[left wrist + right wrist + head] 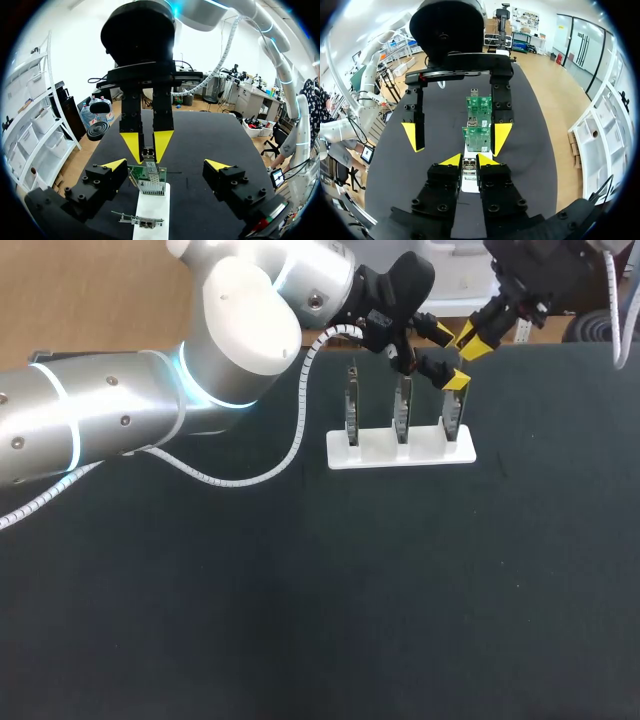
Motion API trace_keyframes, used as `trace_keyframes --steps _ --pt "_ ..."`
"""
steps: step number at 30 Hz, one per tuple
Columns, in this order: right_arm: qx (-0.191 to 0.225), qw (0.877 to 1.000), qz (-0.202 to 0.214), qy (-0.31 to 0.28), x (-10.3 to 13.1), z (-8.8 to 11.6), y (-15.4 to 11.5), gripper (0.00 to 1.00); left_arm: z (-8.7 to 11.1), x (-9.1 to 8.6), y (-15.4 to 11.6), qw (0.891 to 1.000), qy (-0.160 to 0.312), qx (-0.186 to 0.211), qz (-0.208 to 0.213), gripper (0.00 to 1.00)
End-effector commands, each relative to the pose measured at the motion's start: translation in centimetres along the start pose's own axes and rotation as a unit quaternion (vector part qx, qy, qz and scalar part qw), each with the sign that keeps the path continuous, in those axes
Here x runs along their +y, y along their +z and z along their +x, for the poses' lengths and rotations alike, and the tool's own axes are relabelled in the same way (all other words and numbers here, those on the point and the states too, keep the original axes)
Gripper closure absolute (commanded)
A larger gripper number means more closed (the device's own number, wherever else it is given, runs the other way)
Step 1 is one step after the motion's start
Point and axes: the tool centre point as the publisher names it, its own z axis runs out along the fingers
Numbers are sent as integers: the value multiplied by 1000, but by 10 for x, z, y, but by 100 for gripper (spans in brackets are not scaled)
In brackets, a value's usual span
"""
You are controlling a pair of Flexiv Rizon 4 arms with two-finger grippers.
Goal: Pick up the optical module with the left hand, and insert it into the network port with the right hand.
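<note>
Head view: left gripper hangs over the rightmost board of three in the white stand on the counter. Right gripper is just beside it.

Left wrist: left fingers wide apart, empty, straddling that board. Right fingers are clamped on the optical module, which sits right at the network port on the board's top edge. Can't tell if it has entered.

Right wrist: module end-on between the clamped right fingers, boards in line ahead.

Risks: any skew and the module likely catches the port's lip, tilting the board or shifting the stand. The grippers are close, so a bump could upset the grip.
</note>
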Motion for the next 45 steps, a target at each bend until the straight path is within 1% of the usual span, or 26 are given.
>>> trace_keyframes --steps 1,8,9,10,11,20,24,28,32,45 --pt "0 1000 0 2 1 2 2 100 0 1 1 1000 1 0 0 0" --pt "-2 1000 0 3 1 2 3 100 0 1 1 1000 1 0 0 0" --pt "-2 1000 -2 3 2 1 3 86 0 1 1 1000 1 0 0 0" --pt "-2 1000 -1 4 2 1 3 41 0 1 1 1000 1 0 0 0" --pt "-3 1000 -1 5 2 1 3 0 0 1 1 1000 1 0 0 0" --pt "-6 1000 13 6 3 -1 -2 0 0 1 1 1000 1 0 0 0" --pt "-16 1000 23 8 5 -2 -6 0 0 1 1 1000 1 0 0 0" --pt "-30 999 36 15 9 1 -14 0 0 1 1 1000 1 0 0 0" --pt "-35 998 50 25 14 6 -20 0 0 1 1 1000 1 0 0 0" --pt "-36 997 61 28 21 11 -25 0 0 1 1 1000 1 0 0 0"
